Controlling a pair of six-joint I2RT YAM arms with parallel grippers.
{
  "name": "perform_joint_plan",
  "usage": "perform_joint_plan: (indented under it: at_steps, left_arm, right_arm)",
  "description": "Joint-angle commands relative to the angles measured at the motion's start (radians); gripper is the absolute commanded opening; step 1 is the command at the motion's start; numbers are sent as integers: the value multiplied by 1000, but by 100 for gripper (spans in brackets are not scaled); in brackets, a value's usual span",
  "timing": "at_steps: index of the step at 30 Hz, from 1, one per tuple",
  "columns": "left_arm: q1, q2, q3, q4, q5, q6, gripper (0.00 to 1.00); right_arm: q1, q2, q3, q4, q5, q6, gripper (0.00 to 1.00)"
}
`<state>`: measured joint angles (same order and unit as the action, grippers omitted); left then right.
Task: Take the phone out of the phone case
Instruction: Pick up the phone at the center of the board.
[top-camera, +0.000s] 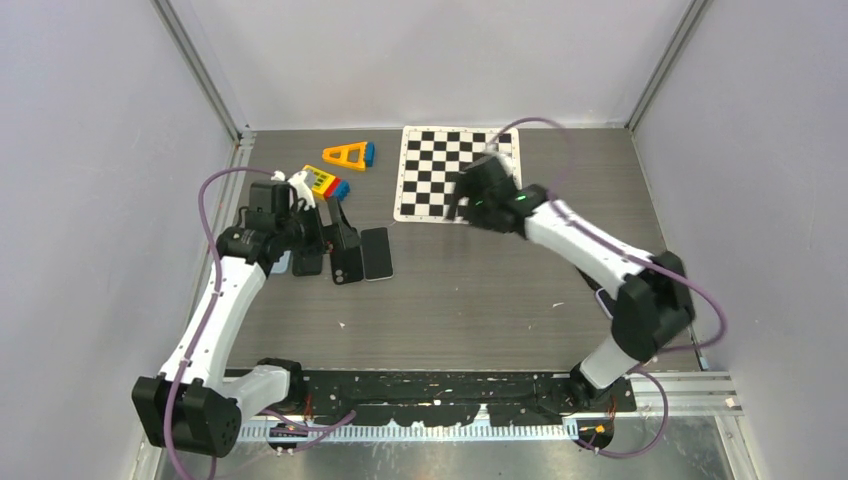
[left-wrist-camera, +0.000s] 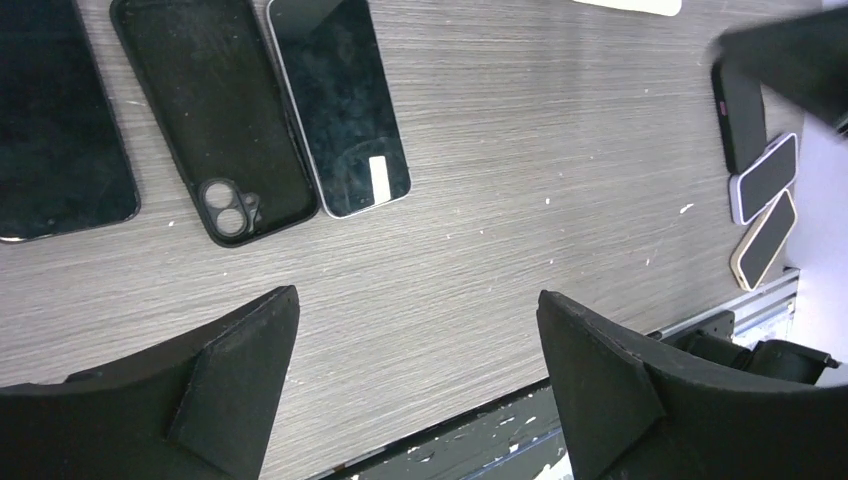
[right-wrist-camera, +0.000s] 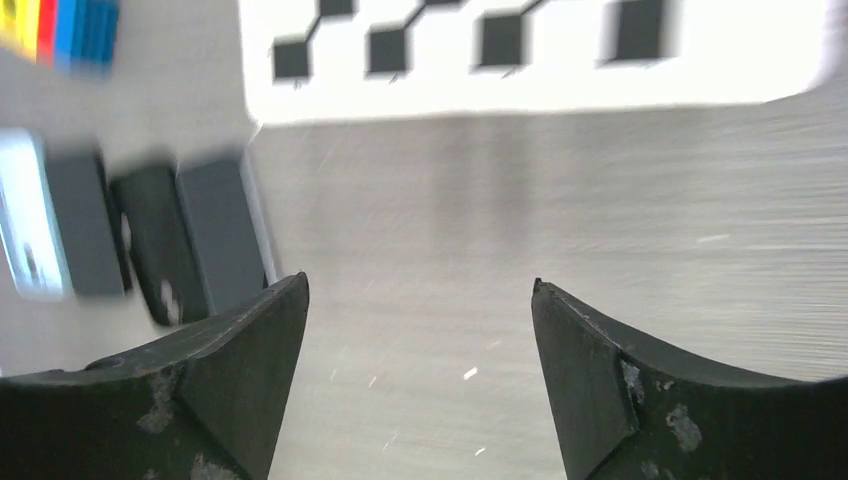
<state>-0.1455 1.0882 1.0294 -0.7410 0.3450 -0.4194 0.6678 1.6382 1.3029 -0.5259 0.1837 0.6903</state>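
A black phone case (left-wrist-camera: 215, 120) with a camera cutout lies flat on the table and looks empty. A dark phone with a light rim (left-wrist-camera: 340, 105) lies right beside it, screen up. In the top view the case (top-camera: 347, 265) and the phone (top-camera: 378, 253) sit left of centre. My left gripper (left-wrist-camera: 415, 330) is open and empty, raised above the table close to them (top-camera: 338, 228). My right gripper (right-wrist-camera: 420, 300) is open and empty, at the near edge of the checkerboard (top-camera: 465, 195). The right wrist view is blurred and shows the phone (right-wrist-camera: 220, 230) and the case (right-wrist-camera: 160, 245) at the left.
Another dark phone (left-wrist-camera: 60, 120) lies left of the case. A checkerboard mat (top-camera: 430, 170) and coloured toy blocks (top-camera: 350, 155) are at the back. Three more phones or cases (left-wrist-camera: 765, 178) lie near the right arm's base. Walls enclose the table.
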Motion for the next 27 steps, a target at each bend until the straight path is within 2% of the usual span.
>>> perform_joint_plan:
  at_steps: [1, 4, 8, 13, 21, 24, 27]
  left_arm:
    - [6, -47, -11, 63, 61, 4, 95]
    - [6, -55, -23, 76, 79, 5, 99]
    - [6, -53, -25, 82, 91, 6, 100]
    - [5, -29, -28, 100, 158, -5, 100]
    - [6, -41, -54, 130, 174, -16, 99]
    - [6, -43, -50, 134, 179, -22, 99]
    - [6, -51, -50, 132, 175, -23, 99]
  right_arm:
    - [-263, -121, -66, -95, 86, -57, 88]
    - [-452, -112, -87, -96, 100, -72, 90]
    - [-666, -70, -113, -50, 21, -71, 91]
    - [-863, -11, -146, 14, -86, -65, 92]
    - [-1070, 63, -283, 133, -314, -23, 93]
    - [-1077, 55, -354, 179, -379, 29, 92]
    - [-1075, -12, -471, 192, -371, 103, 88]
